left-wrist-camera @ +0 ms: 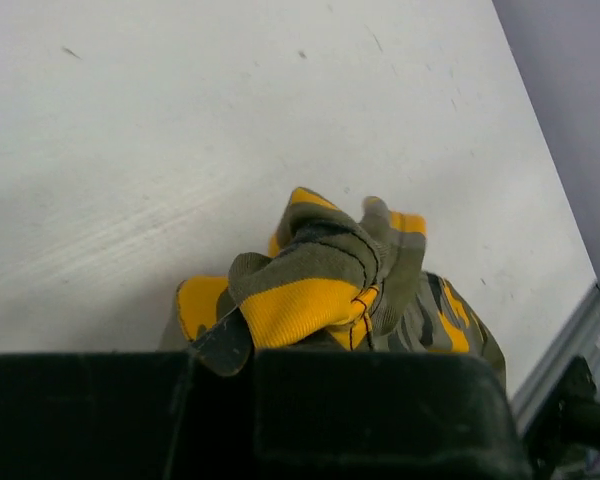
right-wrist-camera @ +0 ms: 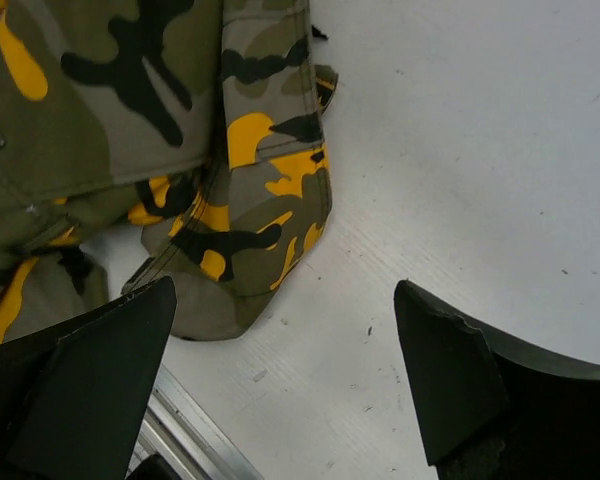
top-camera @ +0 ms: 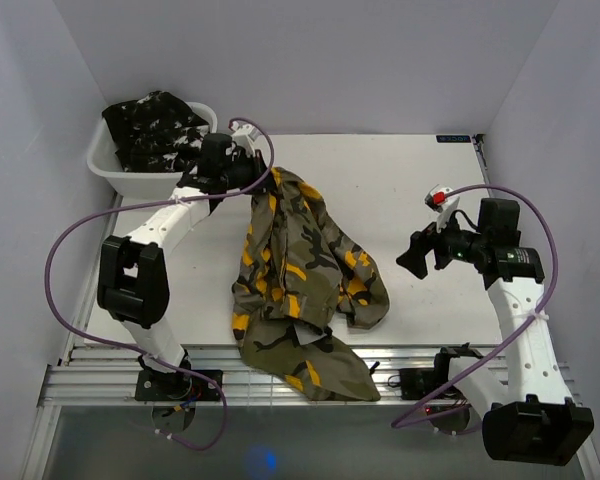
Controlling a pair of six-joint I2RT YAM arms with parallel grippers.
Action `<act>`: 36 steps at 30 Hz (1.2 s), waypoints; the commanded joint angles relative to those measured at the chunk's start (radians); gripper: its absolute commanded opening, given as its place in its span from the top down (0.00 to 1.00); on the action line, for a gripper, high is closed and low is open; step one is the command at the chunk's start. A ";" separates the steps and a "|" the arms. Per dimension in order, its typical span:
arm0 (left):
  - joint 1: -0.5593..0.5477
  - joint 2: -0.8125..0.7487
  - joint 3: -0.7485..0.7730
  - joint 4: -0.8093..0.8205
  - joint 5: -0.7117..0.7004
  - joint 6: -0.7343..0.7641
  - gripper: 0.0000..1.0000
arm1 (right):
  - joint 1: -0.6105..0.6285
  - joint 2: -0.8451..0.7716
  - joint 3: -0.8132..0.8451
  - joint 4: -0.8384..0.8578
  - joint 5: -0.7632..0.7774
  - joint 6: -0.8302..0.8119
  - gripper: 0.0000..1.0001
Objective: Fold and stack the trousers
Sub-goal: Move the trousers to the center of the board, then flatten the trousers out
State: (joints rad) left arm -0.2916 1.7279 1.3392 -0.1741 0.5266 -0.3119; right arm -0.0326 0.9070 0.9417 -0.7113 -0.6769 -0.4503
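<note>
two pairs of trousers are in view, and neither is folded yet. the olive-grey trousers (top-camera: 300,280), patched with orange-yellow and black, lie crumpled down the middle of the tabletop (top-camera: 410,180). one end is raised toward the far left and the other spills over the metal rail (top-camera: 100,385) at the near edge. the left end effector (top-camera: 245,178) is clamped tight on the raised end. its wrist view shows a bunched yellow-and-olive fold pinched against a dark finger (left-wrist-camera: 220,345) and held clear of the surface, presumably so the cloth can be drawn out long rather than left heaped. the right end effector (top-camera: 420,252) hovers just right of the cloth with its jaws spread wide and nothing between them. its wrist view looks down on a trouser edge lying flat on the tabletop, so it seems poised to take a second hold. the black trousers (top-camera: 155,130) with white flecks sit heaped in the white tub (top-camera: 102,165) at the far left corner, apart from the work. by my reading the task is at its very start, with spreading to come first.
</note>
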 commanded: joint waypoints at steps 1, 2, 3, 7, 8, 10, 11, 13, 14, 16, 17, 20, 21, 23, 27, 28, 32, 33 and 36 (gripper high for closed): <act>0.020 -0.010 0.127 -0.063 -0.279 -0.044 1.00 | 0.000 0.059 0.058 -0.105 -0.102 -0.070 0.04; 0.025 -0.005 0.124 -0.079 -0.330 -0.059 1.00 | 0.003 0.076 0.060 -0.108 -0.128 -0.041 0.04; 0.035 -0.007 0.103 -0.088 -0.379 -0.072 1.00 | 0.013 0.104 0.058 -0.102 -0.138 -0.019 0.03; 0.054 -0.054 -0.009 -0.088 -0.367 -0.116 1.00 | 0.108 0.133 -0.033 0.036 -0.150 0.126 0.03; 0.055 -0.066 -0.030 -0.084 -0.360 -0.127 1.00 | 0.150 0.135 -0.052 0.073 -0.138 0.149 0.03; 0.062 -0.093 -0.074 -0.079 -0.308 -0.138 1.00 | 0.184 0.141 -0.086 0.197 -0.099 0.214 0.03; 0.063 -0.097 -0.084 -0.080 -0.288 -0.139 1.00 | 0.230 0.148 -0.104 0.226 -0.046 0.217 0.03; 0.077 -0.108 -0.103 -0.090 -0.234 -0.136 1.00 | 0.299 0.176 -0.113 0.285 0.035 0.185 0.02; 0.081 -0.110 -0.106 -0.093 -0.211 -0.132 1.00 | 0.385 0.187 -0.110 0.288 0.124 0.153 0.03; 0.095 -0.108 -0.106 -0.117 -0.166 -0.116 1.00 | 0.475 0.213 -0.113 0.311 0.232 0.058 0.07; 0.097 -0.103 -0.101 -0.123 -0.134 -0.112 1.00 | 0.550 0.222 -0.122 0.326 0.325 0.030 0.10; 0.104 -0.106 -0.109 -0.130 -0.087 -0.108 1.00 | 0.647 0.254 -0.162 0.444 0.451 -0.047 0.10; 0.108 -0.106 -0.110 -0.131 -0.076 -0.108 1.00 | 0.672 0.276 -0.185 0.472 0.473 -0.062 0.10; 0.111 -0.106 -0.112 -0.137 -0.059 -0.107 1.00 | 0.745 0.302 -0.199 0.515 0.531 -0.114 0.10; 0.112 -0.102 -0.109 -0.160 -0.016 -0.078 0.78 | 0.833 0.352 -0.237 0.587 0.637 -0.160 0.10; 0.114 -0.102 -0.109 -0.169 -0.010 -0.072 0.74 | 0.849 0.366 -0.257 0.611 0.670 -0.171 0.10; 0.114 -0.123 -0.135 -0.174 0.000 -0.049 0.69 | 0.861 0.461 -0.255 0.707 0.859 -0.212 0.01; 0.117 -0.129 -0.144 -0.174 0.001 -0.043 0.70 | 0.861 0.486 -0.250 0.754 0.878 -0.223 0.13; 0.126 -0.168 -0.166 -0.191 -0.003 -0.006 0.86 | 0.859 0.465 -0.206 0.745 0.925 -0.255 0.74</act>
State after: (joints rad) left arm -0.1761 1.6547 1.1919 -0.3309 0.4877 -0.3668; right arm 0.8265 1.4017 0.6857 -0.0658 0.1204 -0.6621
